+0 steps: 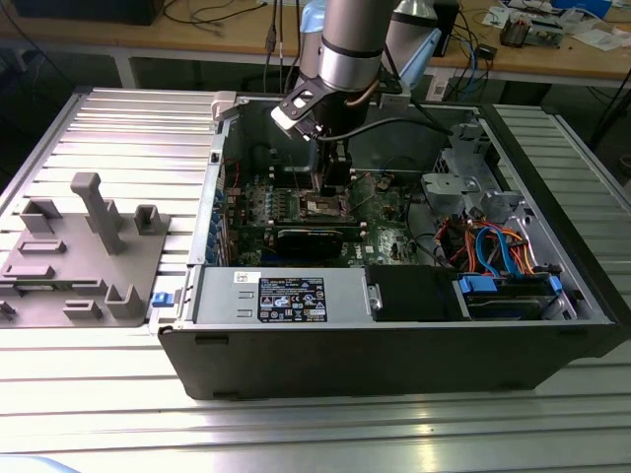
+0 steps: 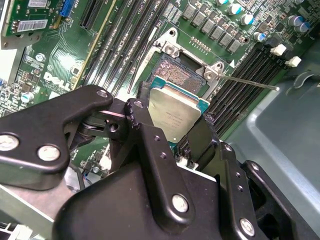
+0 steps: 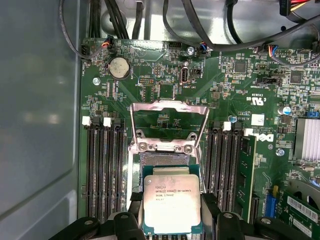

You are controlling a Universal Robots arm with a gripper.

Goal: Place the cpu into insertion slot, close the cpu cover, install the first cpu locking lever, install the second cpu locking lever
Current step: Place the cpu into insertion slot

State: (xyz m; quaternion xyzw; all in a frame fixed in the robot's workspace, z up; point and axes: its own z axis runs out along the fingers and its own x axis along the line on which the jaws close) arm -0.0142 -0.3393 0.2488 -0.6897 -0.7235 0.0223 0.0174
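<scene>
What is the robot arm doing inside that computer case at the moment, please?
The arm reaches down into the open computer case. Its gripper is shut on the cpu, holding it by two opposite edges just over the insertion slot. Part of the slot's contact field shows past the chip, so it does not look seated yet. The cpu cover is flipped open at one end of the slot.

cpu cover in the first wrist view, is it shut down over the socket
No, the cpu cover stands flipped open, green board showing through its window, and the insertion slot beside it lies uncovered.
</scene>
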